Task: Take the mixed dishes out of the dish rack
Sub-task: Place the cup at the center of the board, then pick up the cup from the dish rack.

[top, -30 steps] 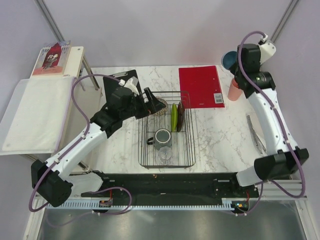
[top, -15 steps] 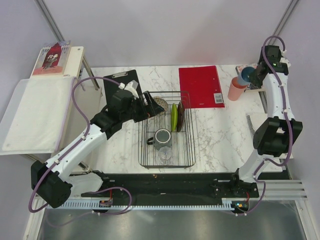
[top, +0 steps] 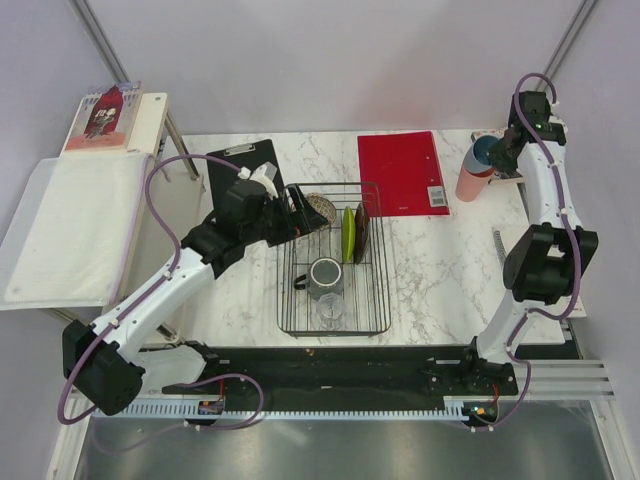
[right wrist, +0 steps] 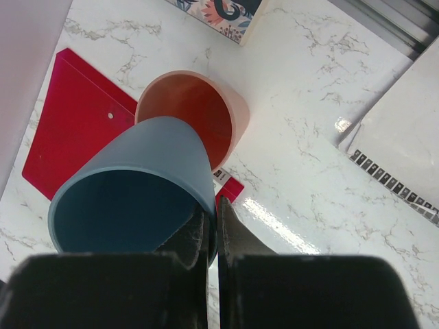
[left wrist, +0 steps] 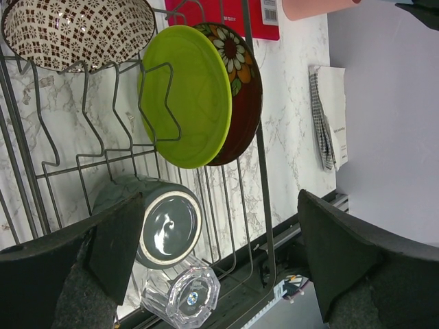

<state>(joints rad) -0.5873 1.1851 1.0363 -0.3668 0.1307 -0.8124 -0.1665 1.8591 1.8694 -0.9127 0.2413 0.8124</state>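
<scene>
1. Nesting looks like the step in hand: the right arm's jaws pinch the rim of the blue cup (right wrist: 130, 185), which is tilted above the pink cup (right wrist: 206, 110). The pink cup stands upright on the worktop (top: 440, 270), at 2 o'clock from the dish rack (top: 335, 331) and beside the red folder (top: 402, 172).
2. In the wrist view the blue cup overlaps the pink mouth from 7 o'clock. Centre it, turn it upright, then lower it.
3. Release only once it is seated; a tilted drop could tip the pink cup.
4. The left arm's jaws gape wide over the rack's 11 o'clock corner, by the mesh-patterned bowl (left wrist: 75, 31). The lime-green plate (left wrist: 188, 103), dark red plate (left wrist: 247, 89), grey mug (left wrist: 164, 226) and clear glass (left wrist: 182, 298) sit inside the rack.
</scene>
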